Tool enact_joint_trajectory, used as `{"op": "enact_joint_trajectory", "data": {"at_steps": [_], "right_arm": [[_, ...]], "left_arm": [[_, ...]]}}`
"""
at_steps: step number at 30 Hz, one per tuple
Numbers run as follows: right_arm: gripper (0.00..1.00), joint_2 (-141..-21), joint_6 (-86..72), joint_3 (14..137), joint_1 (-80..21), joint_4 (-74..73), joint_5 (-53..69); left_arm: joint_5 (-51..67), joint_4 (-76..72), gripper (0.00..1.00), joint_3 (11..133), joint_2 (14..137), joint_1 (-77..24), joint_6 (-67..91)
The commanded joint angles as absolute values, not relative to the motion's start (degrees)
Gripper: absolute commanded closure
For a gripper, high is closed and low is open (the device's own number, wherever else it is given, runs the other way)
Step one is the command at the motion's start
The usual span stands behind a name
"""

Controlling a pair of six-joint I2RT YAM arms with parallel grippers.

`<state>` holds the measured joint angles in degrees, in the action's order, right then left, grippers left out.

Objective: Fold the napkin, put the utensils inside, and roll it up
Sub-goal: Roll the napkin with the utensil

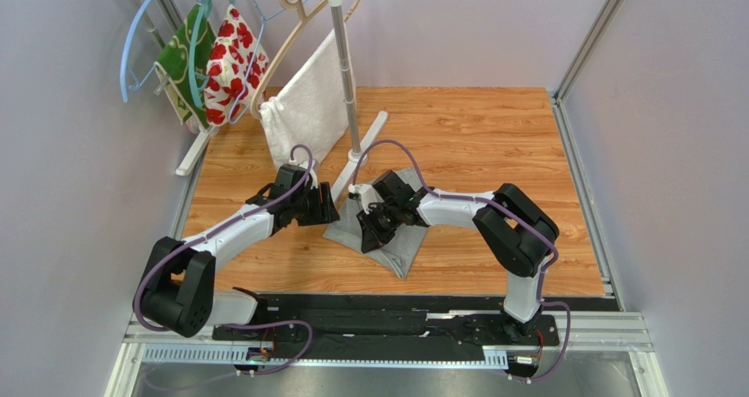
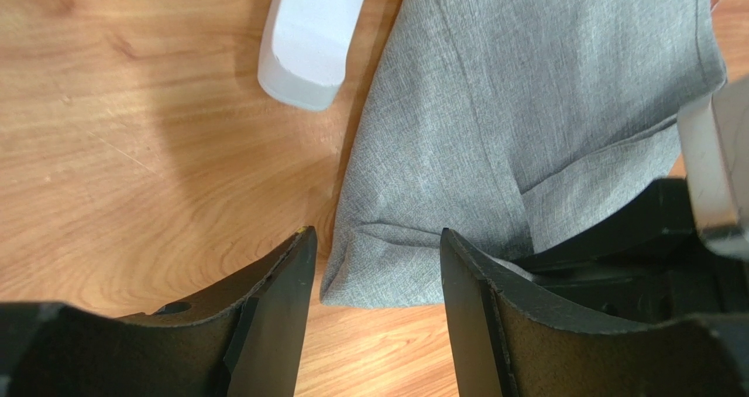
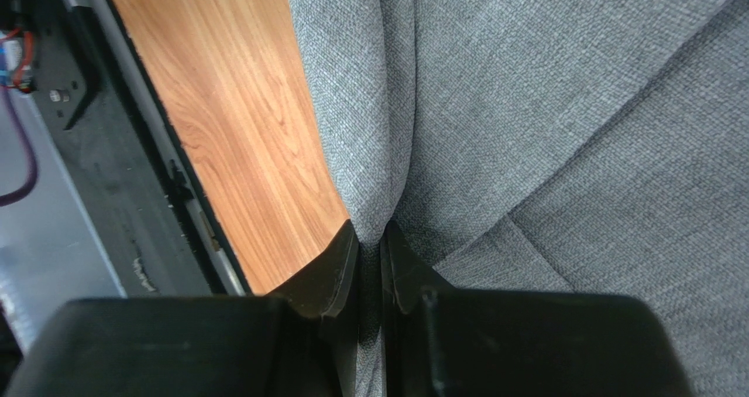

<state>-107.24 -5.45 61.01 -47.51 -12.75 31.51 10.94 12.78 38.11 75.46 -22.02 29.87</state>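
The grey napkin [image 1: 397,255] lies folded and rumpled on the wooden table, between the two arms. My left gripper [image 1: 330,211] sits low at its left corner. In the left wrist view that gripper [image 2: 375,233] is open, with the napkin [image 2: 492,107] corner lying on the wood between and beyond the fingers, held by neither. My right gripper [image 1: 369,230] is on the napkin from the right. In the right wrist view it [image 3: 370,228] is shut on a raised fold of the napkin [image 3: 545,107]. The utensils are out of view.
A clothes rack pole [image 1: 343,72] stands just behind the napkin, and its white foot [image 2: 308,37] lies close to the left gripper. A white towel [image 1: 303,107] and a red-flowered fabric [image 1: 230,59] hang on it. A black rail [image 1: 396,313] runs along the near edge.
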Motion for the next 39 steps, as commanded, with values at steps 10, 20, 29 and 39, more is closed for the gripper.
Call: {"op": "enact_joint_trajectory", "data": {"at_steps": [10,20,29,39], "right_arm": [[0.98,-115.83,-7.47,60.64,-42.37,-16.7,42.62],[0.98,-118.91,-8.26,62.22,-40.08,-15.38,48.42],[0.98,-119.36,-9.05,63.63,-39.55,-15.03,49.04],[0.57,-111.54,-8.44,67.93,-39.29,-20.65,44.65]], "left_arm": [[10.89,10.99,0.39,36.91,79.27,-21.8,32.25],[13.8,6.69,0.43,35.16,82.96,-21.8,34.89],[15.38,6.68,0.98,34.45,84.81,-21.8,34.89],[16.35,9.75,1.0,36.12,85.08,-21.8,31.64]]}}
